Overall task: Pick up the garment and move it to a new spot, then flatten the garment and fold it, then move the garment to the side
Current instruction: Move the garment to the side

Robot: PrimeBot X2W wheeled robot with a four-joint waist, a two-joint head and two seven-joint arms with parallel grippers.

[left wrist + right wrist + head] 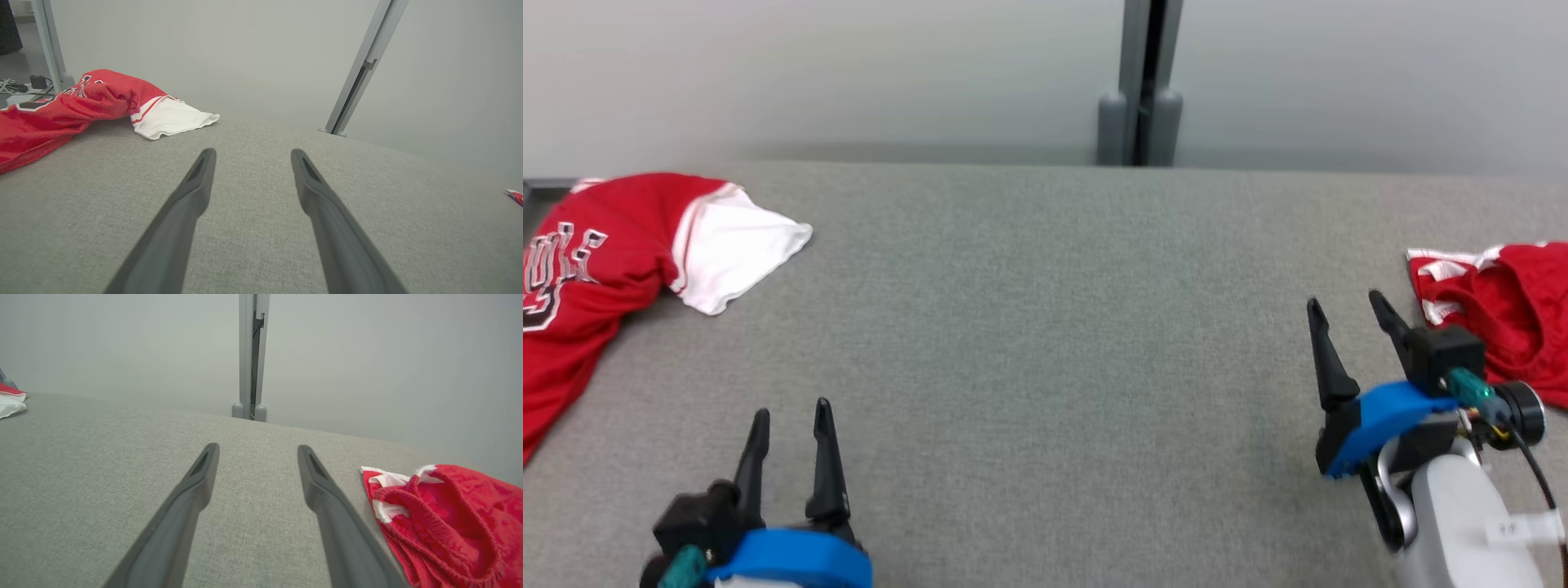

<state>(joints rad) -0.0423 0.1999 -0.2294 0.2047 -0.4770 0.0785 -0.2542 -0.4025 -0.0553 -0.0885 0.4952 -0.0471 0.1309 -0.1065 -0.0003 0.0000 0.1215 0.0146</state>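
Note:
A red jersey with a white sleeve (613, 253) lies crumpled at the table's far left; the left wrist view has it (73, 106) ahead and to the left. Red shorts with white trim (1503, 310) lie bunched at the right edge, and the right wrist view shows them (445, 518) just right of the fingers. My left gripper (791, 412) hovers open near the front left, apart from the jersey. My right gripper (1346, 304) stands open a little left of the shorts, holding nothing. Both pairs of fingers (196, 183) (322, 486) are spread over bare cloth.
The grey fabric table (1045, 343) stretches wide between the two garments. A grey post (1139, 82) stands behind the far edge against a pale wall. Cables and a plug box (24, 83) lie on the floor beyond the left end.

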